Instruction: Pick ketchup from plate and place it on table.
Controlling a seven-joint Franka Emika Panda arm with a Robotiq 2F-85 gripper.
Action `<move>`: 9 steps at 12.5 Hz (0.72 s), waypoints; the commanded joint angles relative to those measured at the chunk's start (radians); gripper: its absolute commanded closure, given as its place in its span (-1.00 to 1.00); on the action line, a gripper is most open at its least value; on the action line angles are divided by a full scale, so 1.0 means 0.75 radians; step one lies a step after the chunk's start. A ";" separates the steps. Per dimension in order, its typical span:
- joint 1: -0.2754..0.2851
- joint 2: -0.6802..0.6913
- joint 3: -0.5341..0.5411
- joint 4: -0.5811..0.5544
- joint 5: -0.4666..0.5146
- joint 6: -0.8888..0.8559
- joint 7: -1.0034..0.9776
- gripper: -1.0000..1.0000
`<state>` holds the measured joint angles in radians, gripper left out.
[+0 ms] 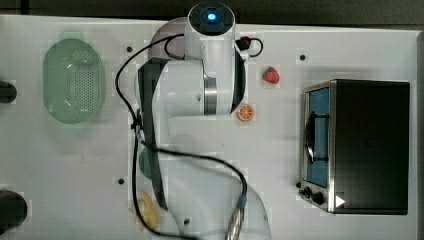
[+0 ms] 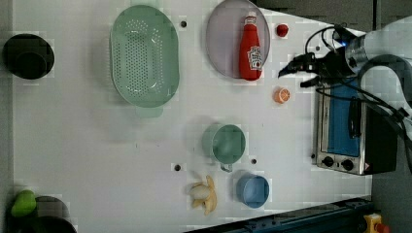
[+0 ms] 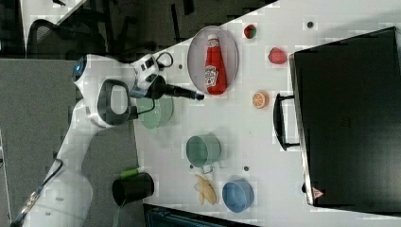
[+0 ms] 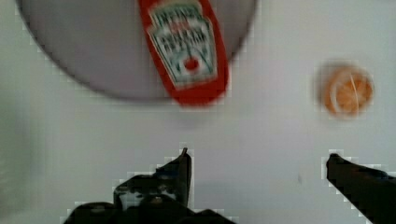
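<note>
The gripper (image 4: 254,161) hung wide open and empty just short of the ketchup (image 4: 187,51), whose long axis apparently ran straight away across the plate (image 4: 84,51)

Left view: ketchup (image 2: 250,47) lies on the plate (image 2: 224,43), base overhanging the rim toward the left view's bottom. Plate sits on the surface (image 2: 97,145), basket (image 2: 144,56) to the left view's left of it, strawberry (image 2: 282,30) just to its right. Orange slice (image 2: 281,95) below-right of the plate, toaster oven (image 2: 347,128) right of that. Mug (image 2: 225,143) mid-surface; banana (image 2: 204,193) and bowl (image 2: 253,190) below it, side by side. Gripper (image 2: 296,74) hangs between ketchup and oven, fingers apart.
</note>
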<state>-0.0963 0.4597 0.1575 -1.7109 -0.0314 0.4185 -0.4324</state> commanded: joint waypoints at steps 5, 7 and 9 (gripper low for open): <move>0.066 0.259 0.007 0.186 -0.182 0.319 -0.206 -1.00; 0.068 0.335 0.007 0.210 -0.182 0.380 -0.206 -1.00; 0.070 0.405 0.006 0.229 -0.182 0.442 -0.206 -1.00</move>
<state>-0.0567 0.7646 0.1644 -1.5498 -0.1630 0.7358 -0.5469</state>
